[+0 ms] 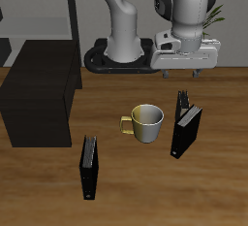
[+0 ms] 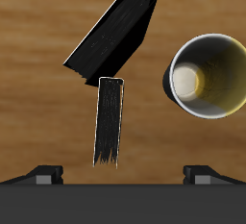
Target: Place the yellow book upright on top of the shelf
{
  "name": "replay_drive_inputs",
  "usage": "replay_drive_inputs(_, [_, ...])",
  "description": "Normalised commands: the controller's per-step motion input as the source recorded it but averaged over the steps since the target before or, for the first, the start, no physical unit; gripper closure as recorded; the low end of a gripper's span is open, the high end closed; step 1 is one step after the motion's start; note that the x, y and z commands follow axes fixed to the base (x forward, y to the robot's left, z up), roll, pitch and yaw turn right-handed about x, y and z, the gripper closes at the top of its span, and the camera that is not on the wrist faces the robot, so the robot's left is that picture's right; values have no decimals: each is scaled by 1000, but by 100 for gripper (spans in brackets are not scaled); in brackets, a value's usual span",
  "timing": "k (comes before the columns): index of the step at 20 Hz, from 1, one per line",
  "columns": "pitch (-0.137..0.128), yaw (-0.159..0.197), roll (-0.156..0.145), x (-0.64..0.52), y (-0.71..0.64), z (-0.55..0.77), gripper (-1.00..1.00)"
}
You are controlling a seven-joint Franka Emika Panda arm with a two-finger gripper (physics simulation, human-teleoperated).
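The yellow book [image 1: 181,101] stands upright on the table and looks dark and thin, seen edge-on. It touches a thicker black book [image 1: 186,131] that stands just in front of it. In the wrist view the yellow book [image 2: 109,120] is a narrow dark slab below the gripper, next to that black book [image 2: 113,34]. My gripper [image 1: 185,75] is open and empty, a little above the yellow book; both fingertips [image 2: 43,173] show spread wide apart. The shelf [image 1: 39,94], a large black cabinet with a flat top, stands across the table from the books.
A yellow mug [image 1: 147,121] stands between the shelf and the books, close to them; it also shows in the wrist view [image 2: 207,74]. A second black book [image 1: 89,165] stands near the table's front edge. A thin grey rack [image 1: 58,7] stands behind the shelf.
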Motion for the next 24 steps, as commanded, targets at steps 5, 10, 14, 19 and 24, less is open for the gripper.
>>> replay_drive_inputs(5, [-30, 6, 22, 17, 190, -207, -100])
replay_drive_inputs(10, [-1, 22, -5, 106, -1, -202, -100])
replay_drive_inputs(14, [8, 4, -9, 112, -67, -218, -100])
replay_drive_inputs(19, [18, 26, 2, 40, 9, -249, -100])
replay_drive_inputs(24, [52, -3, 10, 63, 50, -323, -100])
